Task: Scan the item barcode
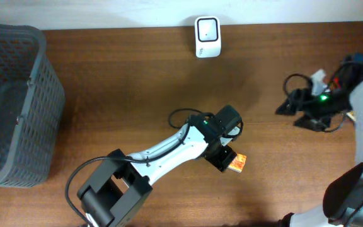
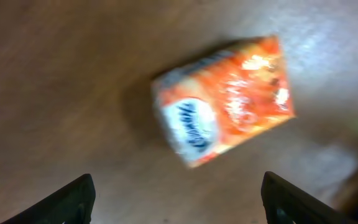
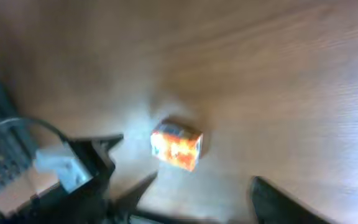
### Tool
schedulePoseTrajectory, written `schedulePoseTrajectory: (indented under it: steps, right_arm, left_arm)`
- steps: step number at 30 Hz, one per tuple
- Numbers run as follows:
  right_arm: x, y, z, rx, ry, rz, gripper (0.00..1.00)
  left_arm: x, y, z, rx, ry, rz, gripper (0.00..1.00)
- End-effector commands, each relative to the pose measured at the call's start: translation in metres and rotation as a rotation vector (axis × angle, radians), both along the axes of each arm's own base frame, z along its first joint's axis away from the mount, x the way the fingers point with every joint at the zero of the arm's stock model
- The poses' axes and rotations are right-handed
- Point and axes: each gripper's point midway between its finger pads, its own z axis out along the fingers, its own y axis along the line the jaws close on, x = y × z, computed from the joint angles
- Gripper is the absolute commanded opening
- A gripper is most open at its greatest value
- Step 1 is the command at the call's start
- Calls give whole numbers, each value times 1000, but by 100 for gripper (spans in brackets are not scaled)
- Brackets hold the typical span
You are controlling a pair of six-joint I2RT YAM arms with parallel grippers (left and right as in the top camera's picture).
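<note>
One boxy orange carton (image 2: 225, 99) on smooth wood table (image 1: 106, 94); left hand (image 2: 178, 186), right hand (image 3: 204, 182) agape

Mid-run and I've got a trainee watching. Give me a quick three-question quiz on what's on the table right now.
1. True or false: the left gripper is shut on the orange box.
2. Where is the white scanner? A: at the far edge of the table. B: under the left gripper. C: on top of the orange box.
3. What stands at the table's left end?

Key:
1. False. Its fingers stand apart, clear of the box.
2. A
3. The gray basket.
</note>
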Motion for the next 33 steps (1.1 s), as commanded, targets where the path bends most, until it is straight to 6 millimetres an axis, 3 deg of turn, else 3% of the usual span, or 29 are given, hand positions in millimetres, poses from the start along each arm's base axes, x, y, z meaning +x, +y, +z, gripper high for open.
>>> schedulePoseTrajectory:
  steps: [1, 5, 7, 10, 13, 17, 24, 30, 33]
  right_arm:
    - [-12, 26, 0, -100, 7, 178, 64]
    - [-32, 63, -20, -97, 71, 307, 64]
    - [-55, 86, -48, -76, 141, 381, 65]
    - [-80, 106, -86, -87, 228, 372, 65]
    - [-89, 120, -114, -168, 269, 302, 69]
    - [-89, 105, -134, -420, 295, 120, 71]
    - [-102, 110, -154, -416, 326, 65, 66]
    - [-75, 123, -158, -362, 217, 50, 50]
    - [-61, 127, -158, -343, 161, 41, 35]
  left_arm:
    - [63, 37, 20, 78, -135, 236, 84]
    - [106, 86, 27, 22, -42, 538, 93]
    - [123, 114, 28, -34, 28, 632, 100]
    - [139, 148, 27, -33, 38, 721, 99]
    - [147, 164, 27, -33, 37, 764, 99]
    - [147, 167, 27, -30, 35, 769, 99]
    - [148, 167, 27, -27, 33, 770, 99]
    - [147, 168, 27, -24, 36, 770, 99]
    - [147, 168, 27, -24, 36, 770, 99]
